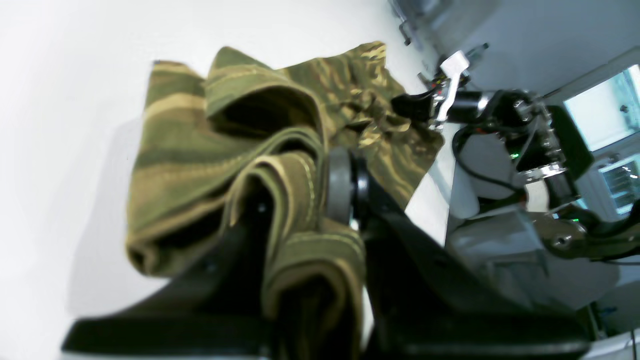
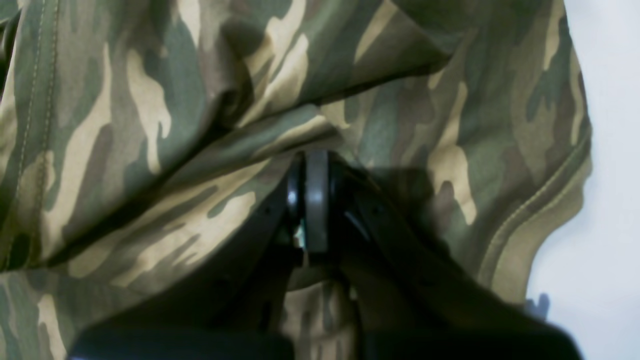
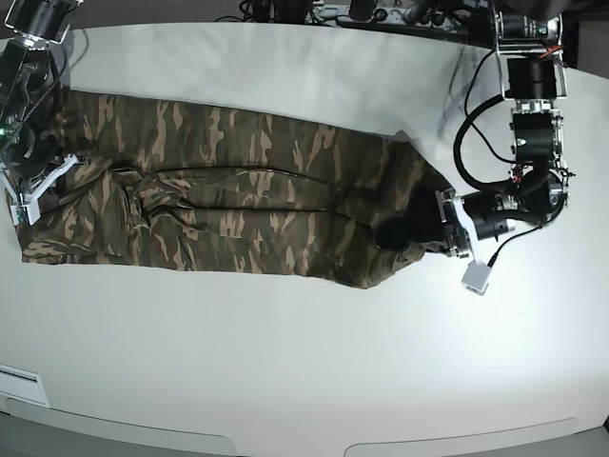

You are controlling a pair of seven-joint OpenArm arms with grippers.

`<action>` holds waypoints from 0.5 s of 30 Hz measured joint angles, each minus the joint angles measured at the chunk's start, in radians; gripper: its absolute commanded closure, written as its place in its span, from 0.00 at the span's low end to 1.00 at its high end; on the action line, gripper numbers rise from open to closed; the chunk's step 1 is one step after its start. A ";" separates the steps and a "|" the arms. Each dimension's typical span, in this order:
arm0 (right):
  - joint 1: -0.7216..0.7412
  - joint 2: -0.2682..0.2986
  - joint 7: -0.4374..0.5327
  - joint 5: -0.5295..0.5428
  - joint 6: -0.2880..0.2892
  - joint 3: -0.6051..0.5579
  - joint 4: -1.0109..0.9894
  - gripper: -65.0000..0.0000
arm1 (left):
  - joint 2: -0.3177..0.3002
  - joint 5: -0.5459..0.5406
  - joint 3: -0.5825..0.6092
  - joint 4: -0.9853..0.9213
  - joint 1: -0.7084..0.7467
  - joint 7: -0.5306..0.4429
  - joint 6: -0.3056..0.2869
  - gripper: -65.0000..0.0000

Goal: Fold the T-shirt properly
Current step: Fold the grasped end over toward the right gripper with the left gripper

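Observation:
The camouflage T-shirt (image 3: 247,195) lies as a long, rumpled band across the white table (image 3: 304,362), running from the left edge to right of centre. My left gripper (image 3: 407,228) is at the band's right end. In the left wrist view it (image 1: 300,195) is shut on bunched hem folds of the T-shirt (image 1: 190,150). My right gripper (image 3: 59,179) is at the band's left end. In the right wrist view its pads (image 2: 316,200) are pressed together, with the T-shirt (image 2: 150,125) gathered around and between the fingers. The collar is out of view.
Cables and gear (image 3: 381,14) line the table's back edge. A white label (image 3: 19,386) sits at the front left edge. A small white block (image 3: 476,278) hangs beside the left arm. The right arm (image 1: 500,115) shows across the table in the left wrist view.

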 measured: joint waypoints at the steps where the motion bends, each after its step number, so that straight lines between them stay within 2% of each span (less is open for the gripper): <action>1: 0.000 0.000 0.000 0.000 0.000 0.000 0.000 1.00 | 0.018 0.000 0.000 0.000 0.000 -0.003 0.000 1.00; 3: 0.000 0.000 0.000 0.000 0.000 0.000 0.000 1.00 | 0.055 0.000 0.000 0.000 0.000 -0.002 0.000 1.00; 5: 0.000 0.000 0.000 0.001 0.000 0.000 0.000 1.00 | 0.092 0.000 0.000 0.000 0.000 0.000 -0.028 1.00; 12: 0.000 -0.003 -0.011 0.008 0.000 0.000 0.000 1.00 | 0.211 0.000 0.000 0.000 0.000 -0.001 -0.030 1.00; 15: 0.000 -0.003 -0.011 0.008 0.000 0.000 0.000 1.00 | 0.264 0.013 0.000 0.000 0.001 -0.040 -0.030 1.00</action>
